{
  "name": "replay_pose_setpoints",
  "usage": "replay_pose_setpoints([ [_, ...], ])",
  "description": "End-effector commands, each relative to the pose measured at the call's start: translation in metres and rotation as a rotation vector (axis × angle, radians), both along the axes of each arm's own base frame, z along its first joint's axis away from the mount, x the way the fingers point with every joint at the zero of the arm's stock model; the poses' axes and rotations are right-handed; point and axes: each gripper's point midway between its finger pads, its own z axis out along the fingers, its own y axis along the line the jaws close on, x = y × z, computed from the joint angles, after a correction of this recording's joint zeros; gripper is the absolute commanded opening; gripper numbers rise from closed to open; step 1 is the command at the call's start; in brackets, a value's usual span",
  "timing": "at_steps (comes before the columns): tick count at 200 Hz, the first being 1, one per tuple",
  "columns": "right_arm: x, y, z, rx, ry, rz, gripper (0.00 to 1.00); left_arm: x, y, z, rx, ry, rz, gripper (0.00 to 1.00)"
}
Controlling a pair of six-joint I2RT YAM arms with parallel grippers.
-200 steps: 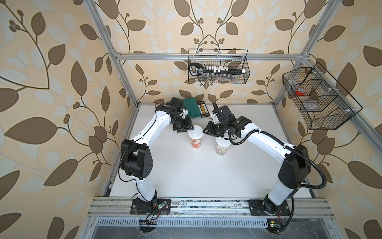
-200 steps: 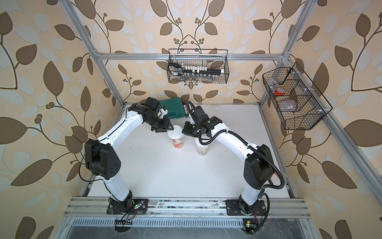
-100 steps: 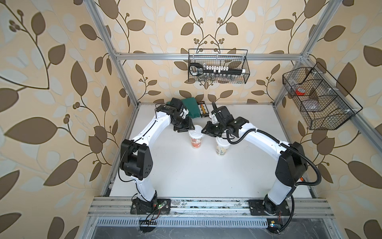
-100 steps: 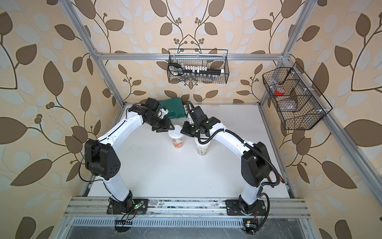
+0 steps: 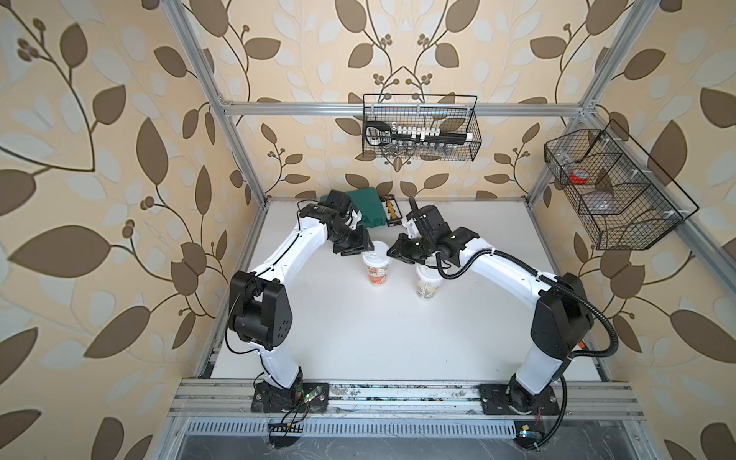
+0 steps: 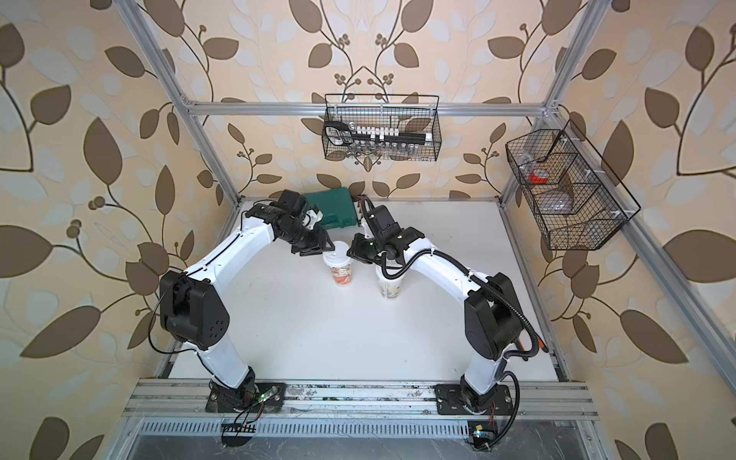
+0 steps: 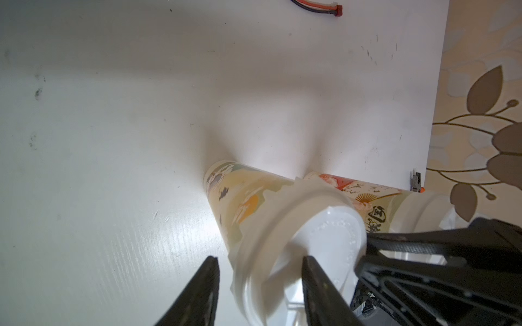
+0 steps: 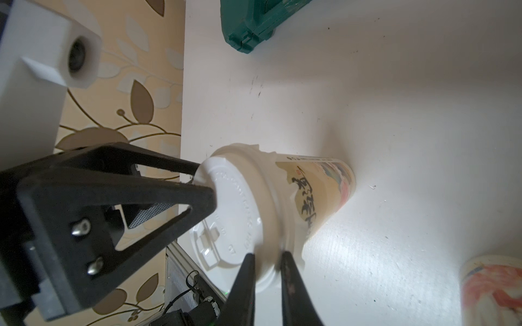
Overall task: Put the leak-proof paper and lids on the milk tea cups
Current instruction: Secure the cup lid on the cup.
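Milk tea cup (image 8: 319,192), black Chinese calligraphy (image 8: 300,197)

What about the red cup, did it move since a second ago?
No. In both top views the red cup sits where it was, the same gap from the green case at the back.

Robot test booth, aluminium frame (image 5: 398,108), leaf wallpaper (image 5: 99,159), wire tool basket (image 5: 438,96)
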Motion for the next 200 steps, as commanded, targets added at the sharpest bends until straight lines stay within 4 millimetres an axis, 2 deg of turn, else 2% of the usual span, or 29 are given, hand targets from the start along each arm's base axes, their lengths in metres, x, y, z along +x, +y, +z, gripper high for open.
replay_pose_setpoints([
  [1,-0.02,-0.014,-0.048,-0.107,0.124,0.01,0.16,-0.014,0.01,-0.011,0.063,0.048,0.016,0.49],
  [35,-0.014,-0.007,-0.037,-0.09,0.09,0.028,0.2,-0.014,0.015,-0.009,0.082,0.041,0.032,0.49],
  [70,-0.006,-0.008,-0.005,-0.079,0.012,0.023,0.25,-0.014,0.015,-0.01,0.082,0.046,0.031,0.49],
  [91,-0.006,-0.013,0.009,-0.077,-0.014,0.007,0.26,-0.014,0.015,-0.011,0.08,0.049,0.031,0.49],
  [133,-0.011,-0.018,-0.008,-0.076,0.04,-0.013,0.2,-0.013,0.014,-0.009,0.074,0.045,0.031,0.49],
  [200,-0.007,-0.017,-0.01,-0.063,0.041,-0.012,0.2,-0.013,0.013,-0.008,0.068,0.043,0.028,0.49],
])
